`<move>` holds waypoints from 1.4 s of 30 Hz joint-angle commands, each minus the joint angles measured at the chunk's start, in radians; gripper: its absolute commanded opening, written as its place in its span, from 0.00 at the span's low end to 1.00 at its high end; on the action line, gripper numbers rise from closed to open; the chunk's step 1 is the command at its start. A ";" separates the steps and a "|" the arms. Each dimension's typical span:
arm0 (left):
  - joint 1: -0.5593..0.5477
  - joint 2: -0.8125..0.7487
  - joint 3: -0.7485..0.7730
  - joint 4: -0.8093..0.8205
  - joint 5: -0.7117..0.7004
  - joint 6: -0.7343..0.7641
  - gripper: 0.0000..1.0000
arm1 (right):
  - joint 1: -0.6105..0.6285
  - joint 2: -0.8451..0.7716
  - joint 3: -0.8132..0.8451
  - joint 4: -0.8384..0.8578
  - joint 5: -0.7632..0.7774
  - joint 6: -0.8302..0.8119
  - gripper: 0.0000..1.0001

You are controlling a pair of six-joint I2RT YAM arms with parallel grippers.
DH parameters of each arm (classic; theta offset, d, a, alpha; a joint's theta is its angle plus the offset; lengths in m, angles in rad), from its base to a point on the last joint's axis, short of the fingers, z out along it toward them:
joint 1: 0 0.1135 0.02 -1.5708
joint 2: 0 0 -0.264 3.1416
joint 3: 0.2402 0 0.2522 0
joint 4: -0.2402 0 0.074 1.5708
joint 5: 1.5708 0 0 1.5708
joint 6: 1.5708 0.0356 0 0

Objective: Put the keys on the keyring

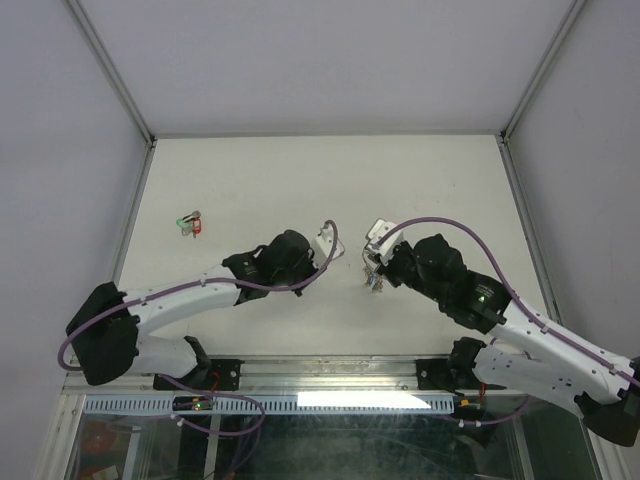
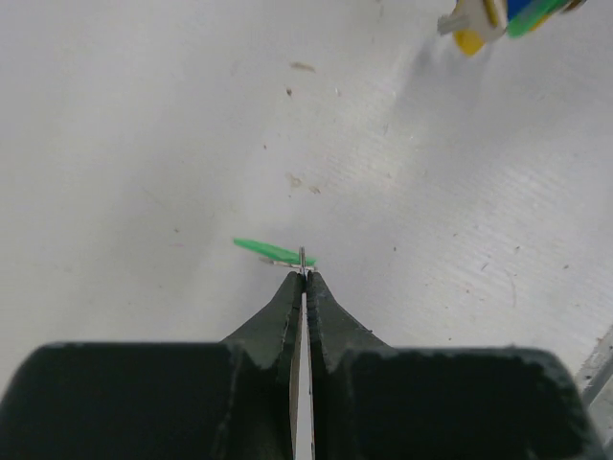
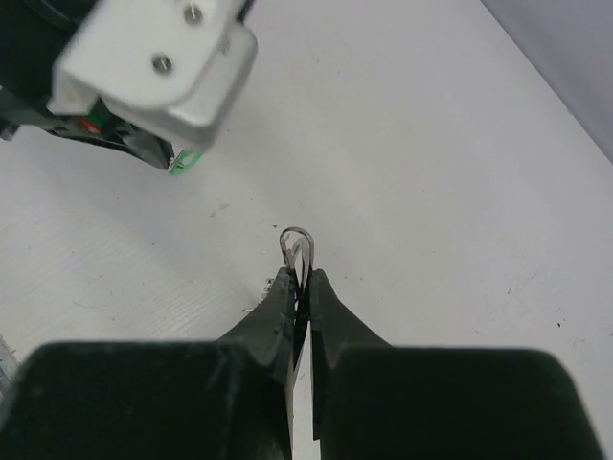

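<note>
The left hand point(image 2: 305, 273) is closed, its two fingers pinched on the thin metal blade of the green key point(image 2: 273, 252). The key's green head sticks out to the left of the fingertips, just above the white table point(image 1: 430, 190).

The right hand point(image 3: 302, 278) is closed too, gripping the keyring point(image 3: 295, 230). A small loop of silver wire stands up out of its fingertips.

From above, the two hands face each other near the middle of the table, close together but not touching, left hand on the left and right hand on the right. In the left wrist view, a cluster of yellow, blue and green tags point(image 2: 498, 17) shows at the top right edge, on the right hand's side. They hang from the ring.

Well apart from both hands, towards the left edge of the table, lie a small green piece and a small red piece point(image 1: 190, 223), touching each other.
</note>
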 commanded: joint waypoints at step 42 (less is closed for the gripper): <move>-0.140 -0.364 0.167 0.068 0.015 0.120 0.00 | 0.055 0.179 0.248 0.088 -0.155 0.244 0.00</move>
